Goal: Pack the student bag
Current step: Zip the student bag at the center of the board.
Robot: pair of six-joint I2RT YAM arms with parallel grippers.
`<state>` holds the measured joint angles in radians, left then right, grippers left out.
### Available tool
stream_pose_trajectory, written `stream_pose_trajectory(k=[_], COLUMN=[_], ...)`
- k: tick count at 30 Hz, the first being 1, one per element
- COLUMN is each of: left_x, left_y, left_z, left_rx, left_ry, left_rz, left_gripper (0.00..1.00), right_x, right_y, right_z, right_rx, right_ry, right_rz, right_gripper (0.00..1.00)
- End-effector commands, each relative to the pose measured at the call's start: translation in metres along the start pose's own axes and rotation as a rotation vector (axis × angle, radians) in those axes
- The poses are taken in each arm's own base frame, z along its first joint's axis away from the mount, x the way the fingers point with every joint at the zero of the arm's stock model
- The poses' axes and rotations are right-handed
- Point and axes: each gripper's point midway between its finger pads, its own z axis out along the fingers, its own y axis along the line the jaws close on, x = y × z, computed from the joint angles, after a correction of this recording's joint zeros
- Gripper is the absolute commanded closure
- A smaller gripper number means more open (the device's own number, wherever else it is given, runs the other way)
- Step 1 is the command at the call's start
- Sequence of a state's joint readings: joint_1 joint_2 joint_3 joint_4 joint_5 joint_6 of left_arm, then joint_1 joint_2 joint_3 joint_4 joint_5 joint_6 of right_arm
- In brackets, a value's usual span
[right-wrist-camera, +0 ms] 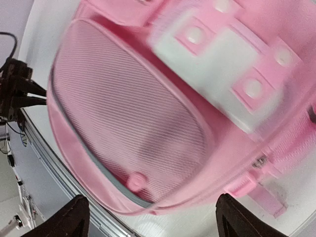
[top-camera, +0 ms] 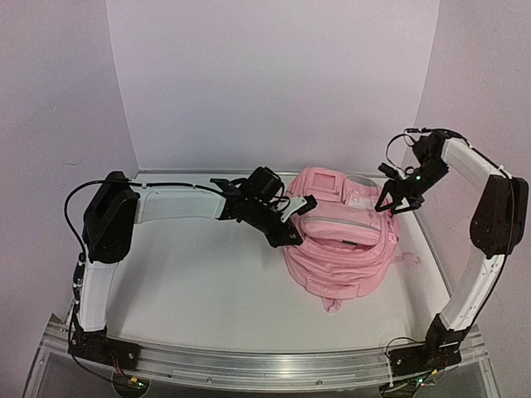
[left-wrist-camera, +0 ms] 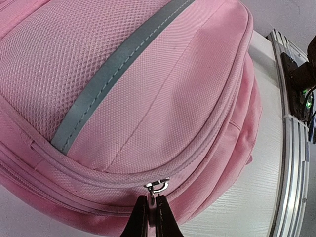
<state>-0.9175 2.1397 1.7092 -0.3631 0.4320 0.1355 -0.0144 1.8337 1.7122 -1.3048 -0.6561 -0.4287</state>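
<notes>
The student bag point(top-camera: 340, 249), a soft pink backpack, lies on the white table right of centre. My left gripper point(top-camera: 292, 217) is at the bag's left side, shut on a zipper pull tab point(left-wrist-camera: 152, 210) that hangs from a silver slider point(left-wrist-camera: 156, 186) on the front pocket seam. My right gripper point(top-camera: 398, 197) hovers above the bag's right top corner with its jaws wide open and nothing between them. In the right wrist view the bag point(right-wrist-camera: 133, 118) fills the frame, blurred, with its white patch point(right-wrist-camera: 222, 59) near the top.
White walls close the back and both sides of the table point(top-camera: 207, 282). An aluminium rail point(top-camera: 274, 365) runs along the near edge. A pink strap end point(top-camera: 332, 305) sticks out from under the bag toward the front.
</notes>
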Motion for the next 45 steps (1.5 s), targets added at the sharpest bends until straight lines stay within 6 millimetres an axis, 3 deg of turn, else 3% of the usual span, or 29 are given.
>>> stream_pose_trajectory(k=[1, 8, 12, 15, 19, 23, 27, 31, 35, 40, 43, 45], left_x=[-0.045, -0.048, -0.049, -0.044, -0.028, -0.019, -0.015, -0.027, -0.039, -0.017, 0.001, 0.02], left_y=[0.004, 0.017, 0.033, 0.032, 0.015, -0.027, -0.067, -0.081, -0.085, -0.041, -0.037, -0.04], left_z=[-0.035, -0.048, -0.061, -0.064, -0.064, -0.052, -0.029, -0.018, -0.028, -0.07, -0.084, -0.086], left_rx=[-0.028, -0.051, -0.08, -0.075, -0.025, 0.029, 0.071, 0.076, 0.078, -0.023, -0.046, -0.043], left_ry=[-0.141, -0.169, -0.181, -0.148, -0.053, 0.006, 0.054, 0.011, -0.031, -0.034, 0.034, 0.122], left_rz=[-0.014, -0.085, -0.14, -0.136, -0.137, -0.122, -0.124, -0.15, -0.169, -0.242, -0.205, -0.191], left_gripper=[1.0, 1.0, 1.0, 1.0, 1.0, 1.0, 1.0, 1.0, 1.0, 1.0, 1.0, 1.0], right_x=[0.013, 0.012, 0.003, 0.023, 0.046, 0.034, 0.028, 0.029, 0.032, 0.033, 0.024, 0.02], right_y=[0.006, -0.009, 0.022, 0.061, 0.091, 0.11, 0.12, 0.132, 0.129, 0.104, 0.087, 0.083], right_z=[-0.009, 0.031, 0.039, 0.061, 0.078, 0.082, 0.086, 0.09, 0.092, 0.107, 0.117, 0.121], right_rx=[-0.012, -0.101, -0.293, -0.536, -0.626, -0.711, -0.75, -0.765, -0.722, -0.546, -0.441, -0.423], right_ry=[0.003, 0.066, 0.033, 0.112, 0.177, 0.159, 0.156, 0.164, 0.172, 0.149, 0.087, 0.075], right_rz=[0.134, 0.258, 0.277, 0.388, 0.364, 0.331, 0.301, 0.259, 0.233, 0.24, 0.279, 0.325], right_gripper=[0.07, 0.06, 0.08, 0.18, 0.34, 0.53, 0.6, 0.61, 0.65, 0.82, 0.97, 1.0])
